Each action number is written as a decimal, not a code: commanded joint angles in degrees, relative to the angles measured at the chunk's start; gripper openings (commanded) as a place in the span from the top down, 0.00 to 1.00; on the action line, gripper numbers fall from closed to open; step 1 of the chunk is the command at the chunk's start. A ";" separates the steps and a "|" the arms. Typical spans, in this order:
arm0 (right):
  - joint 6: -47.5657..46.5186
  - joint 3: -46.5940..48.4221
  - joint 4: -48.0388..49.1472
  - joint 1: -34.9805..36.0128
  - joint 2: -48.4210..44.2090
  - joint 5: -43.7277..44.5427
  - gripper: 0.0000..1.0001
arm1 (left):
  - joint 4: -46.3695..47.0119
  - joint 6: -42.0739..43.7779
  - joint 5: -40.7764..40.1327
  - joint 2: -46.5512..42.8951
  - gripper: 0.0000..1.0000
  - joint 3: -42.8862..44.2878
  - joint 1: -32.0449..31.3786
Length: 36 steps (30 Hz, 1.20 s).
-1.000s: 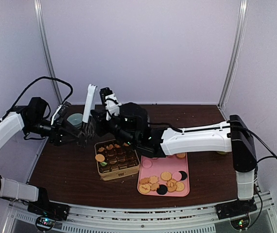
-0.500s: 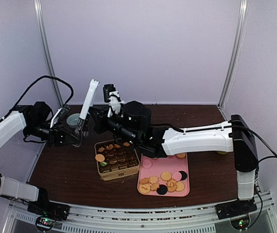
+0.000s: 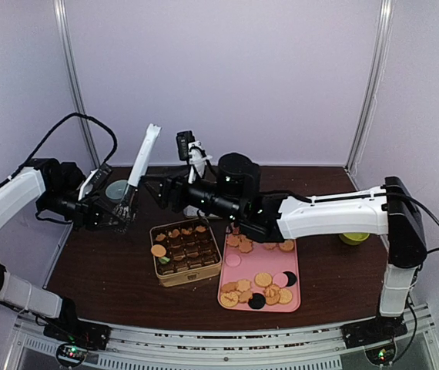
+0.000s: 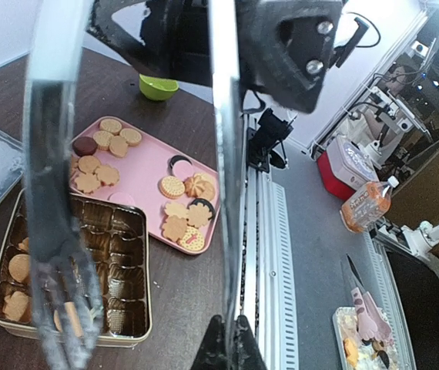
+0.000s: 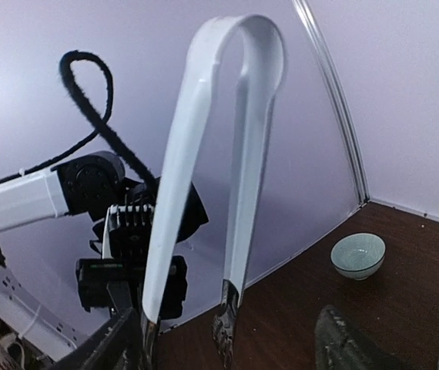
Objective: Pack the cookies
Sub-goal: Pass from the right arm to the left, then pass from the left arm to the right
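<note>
Left claw: your left gripper [image 3: 117,210] is clamped on the tongs [image 3: 141,158], near the toothed end.
Right claw: your right gripper [image 3: 165,193] has its jaws apart, clear of the tongs.
Cookies: the cookies [image 3: 264,279] are mostly on the pink tray [image 3: 295,266], some in the tin [image 3: 192,276].
Advice: turn the teeth down first.

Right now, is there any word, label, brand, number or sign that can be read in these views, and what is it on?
No text can be read in any view.
The bottle off the table in the left wrist view has an orange label, too small and blurred to read.
The tin, pink tray and tongs show no print.
</note>
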 commanded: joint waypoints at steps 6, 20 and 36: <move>12.23 -8.06 9.15 -8.67 -6.06 -31.59 0.00 | -1.25 1.97 -1.01 -0.29 1.00 1.41 -2.40; 12.40 5.02 -2.44 -9.63 1.45 -41.68 0.27 | 8.77 -6.50 -9.52 -2.09 1.00 -0.68 -7.70; 13.93 5.10 -2.45 -7.98 2.48 -39.01 0.60 | 9.37 -6.42 -13.84 -1.84 1.00 -0.50 -8.26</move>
